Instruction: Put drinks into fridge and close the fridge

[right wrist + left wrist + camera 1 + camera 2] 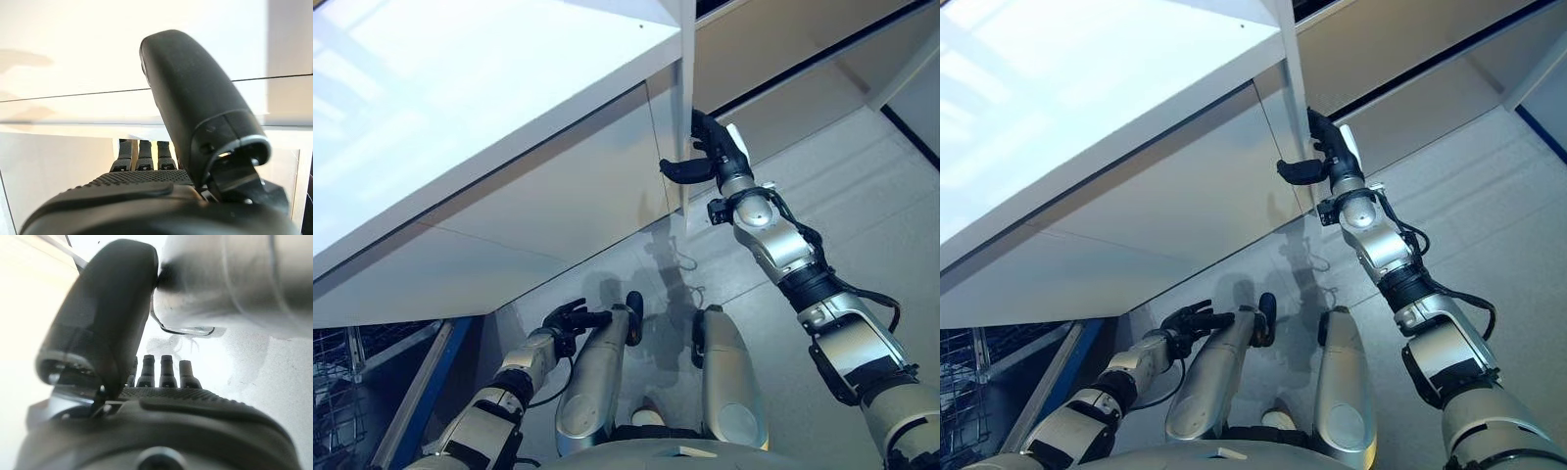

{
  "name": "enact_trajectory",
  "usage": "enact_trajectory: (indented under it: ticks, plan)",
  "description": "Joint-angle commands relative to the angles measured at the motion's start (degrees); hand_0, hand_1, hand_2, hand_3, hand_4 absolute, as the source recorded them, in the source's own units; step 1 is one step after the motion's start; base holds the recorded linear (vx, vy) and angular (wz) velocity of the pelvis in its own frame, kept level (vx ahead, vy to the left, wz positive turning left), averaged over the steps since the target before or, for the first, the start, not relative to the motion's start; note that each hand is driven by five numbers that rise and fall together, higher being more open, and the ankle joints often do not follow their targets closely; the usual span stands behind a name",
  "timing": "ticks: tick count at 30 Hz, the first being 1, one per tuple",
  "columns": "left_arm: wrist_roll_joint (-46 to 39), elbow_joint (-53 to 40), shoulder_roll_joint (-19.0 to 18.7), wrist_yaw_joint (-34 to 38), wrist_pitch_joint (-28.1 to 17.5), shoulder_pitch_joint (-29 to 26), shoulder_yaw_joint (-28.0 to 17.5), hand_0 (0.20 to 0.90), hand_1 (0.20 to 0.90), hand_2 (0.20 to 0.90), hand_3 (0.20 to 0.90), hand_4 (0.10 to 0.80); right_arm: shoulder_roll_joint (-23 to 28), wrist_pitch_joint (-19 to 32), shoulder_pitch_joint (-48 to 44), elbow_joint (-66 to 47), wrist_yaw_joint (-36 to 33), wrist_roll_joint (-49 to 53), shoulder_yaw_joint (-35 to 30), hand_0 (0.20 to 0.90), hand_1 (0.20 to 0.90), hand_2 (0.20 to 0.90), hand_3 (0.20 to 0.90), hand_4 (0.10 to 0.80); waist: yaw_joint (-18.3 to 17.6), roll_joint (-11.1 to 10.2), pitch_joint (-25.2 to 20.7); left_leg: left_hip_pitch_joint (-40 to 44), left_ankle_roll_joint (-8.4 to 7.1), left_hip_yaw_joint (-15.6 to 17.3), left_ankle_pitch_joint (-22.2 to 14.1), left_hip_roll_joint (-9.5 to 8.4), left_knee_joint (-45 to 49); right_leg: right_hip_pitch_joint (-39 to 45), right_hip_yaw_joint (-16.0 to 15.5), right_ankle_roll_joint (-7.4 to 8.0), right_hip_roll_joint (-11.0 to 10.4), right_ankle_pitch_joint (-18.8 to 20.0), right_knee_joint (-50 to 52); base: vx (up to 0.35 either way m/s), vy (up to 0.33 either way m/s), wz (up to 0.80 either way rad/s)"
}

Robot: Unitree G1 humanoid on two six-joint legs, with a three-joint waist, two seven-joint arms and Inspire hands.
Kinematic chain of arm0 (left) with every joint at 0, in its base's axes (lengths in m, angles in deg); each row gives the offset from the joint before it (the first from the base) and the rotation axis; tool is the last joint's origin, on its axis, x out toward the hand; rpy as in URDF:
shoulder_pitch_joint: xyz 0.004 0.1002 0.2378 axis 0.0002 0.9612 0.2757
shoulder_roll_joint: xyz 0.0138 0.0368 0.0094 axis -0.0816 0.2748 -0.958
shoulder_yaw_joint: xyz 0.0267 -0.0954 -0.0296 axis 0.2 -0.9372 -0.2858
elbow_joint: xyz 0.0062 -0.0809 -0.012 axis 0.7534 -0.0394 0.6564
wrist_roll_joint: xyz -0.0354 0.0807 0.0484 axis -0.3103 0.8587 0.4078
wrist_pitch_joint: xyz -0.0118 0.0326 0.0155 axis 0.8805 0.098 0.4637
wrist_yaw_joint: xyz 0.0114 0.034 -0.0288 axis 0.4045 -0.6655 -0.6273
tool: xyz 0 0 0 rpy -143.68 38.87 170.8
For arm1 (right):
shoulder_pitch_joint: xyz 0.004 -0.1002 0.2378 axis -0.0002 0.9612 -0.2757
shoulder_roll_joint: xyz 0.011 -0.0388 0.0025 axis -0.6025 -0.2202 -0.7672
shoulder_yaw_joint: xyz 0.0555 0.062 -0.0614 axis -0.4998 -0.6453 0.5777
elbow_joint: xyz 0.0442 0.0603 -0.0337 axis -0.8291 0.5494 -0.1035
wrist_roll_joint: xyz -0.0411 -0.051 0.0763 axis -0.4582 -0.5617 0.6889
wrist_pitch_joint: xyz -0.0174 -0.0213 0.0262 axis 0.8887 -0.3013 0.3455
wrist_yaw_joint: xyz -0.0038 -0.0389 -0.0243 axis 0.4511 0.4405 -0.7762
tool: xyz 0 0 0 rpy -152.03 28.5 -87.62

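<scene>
A large white countertop slopes across the upper left of the eye views, over a white fridge wall [558, 215]. My right hand [717, 149] is raised at the countertop's corner edge [686, 98], fingers straight against it and thumb standing out toward the white wall. In the right wrist view the fingers [142, 155] point straight at a white panel [73, 44], and the hand is empty. My left hand [570, 318] hangs low by my side, open and empty; its straight fingers [166, 372] show in the left wrist view.
A wire basket [333, 392] and a blue-edged frame [435, 377] stand at the lower left. Grey tiled floor [862, 196] spreads to the right, with a beige wall and dark skirting line [803, 69] at the back.
</scene>
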Motion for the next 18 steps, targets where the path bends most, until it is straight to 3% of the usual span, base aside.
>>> enact_trajectory:
  ticks: [1, 5, 11, 13, 18]
  plan:
    - [0.95, -1.21, -2.91, 1.56, -1.56, 3.89, 0.87, 0.9, 0.9, 0.9, 0.9, 0.8, -2.2, 10.35, -9.04, -5.29, -5.39, 0.04, -4.47, 0.9, 0.9, 0.9, 0.9, 0.8, 0.8, -4.01, -2.29, 6.33, 6.8, 4.1, -7.14, -2.11, -0.57, 3.89, 1.78, 0.35, 1.15, 9.29, -9.7, -0.022, 0.004, 0.12]
    - [0.66, -1.4, -3.23, 1.16, -2.49, 5.52, -0.01, 0.9, 0.9, 0.9, 0.9, 0.8, -0.65, 12.13, -1.06, -6.58, -7.86, -1.22, -8.33, 0.9, 0.9, 0.9, 0.9, 0.8, 0.01, -5.1, -4.58, 10.35, 6.4, 3.45, -5.44, -1.44, -6.63, 7.83, 1.65, 1.03, 1.44, 10.7, -15.29, -0.003, 0.007, 0.03]
    - [0.35, -3.77, -3.77, 1.65, -2.25, 10.78, -2.54, 0.9, 0.9, 0.9, 0.9, 0.8, 0.21, 12.55, 22.0, -7.97, -0.9, -0.11, -14.34, 0.9, 0.9, 0.9, 0.9, 0.8, -2.02, -7.54, -10.03, 18.22, 5.39, 2.82, -1.78, 0.09, -17.87, 16.47, 1.79, 2.87, 2.59, 14.19, -28.35, 0.027, -0.014, -0.07]
    - [1.42, -4.09, -3.54, 0.53, -1.68, 14.71, -4.37, 0.9, 0.9, 0.9, 0.9, 0.8, -1.14, 11.52, 33.19, -5.43, 2.83, 0.58, -16.5, 0.9, 0.9, 0.9, 0.9, 0.8, -2.82, -8.19, -13.86, 22.24, 4.74, 3.21, 0.37, 0.61, -23.92, 20.84, 2.01, 3.93, 3.46, 15.98, -34.84, 0.074, 0.0, -0.06]
    - [3.01, -0.14, -3.79, -2.05, -2.86, 18.88, -7.59, 0.9, 0.9, 0.9, 0.9, 0.8, -5.34, 8.75, 43.01, 9.72, 7.82, -0.4, -17.82, 0.9, 0.9, 0.9, 0.9, 0.8, -3.54, -9.14, -19.26, 27.78, 3.48, 5.25, 3.29, 2.12, -32.28, 26.3, 0.97, 5.37, 4.21, 19.43, -43.46, 0.014, 0.009, -0.16]
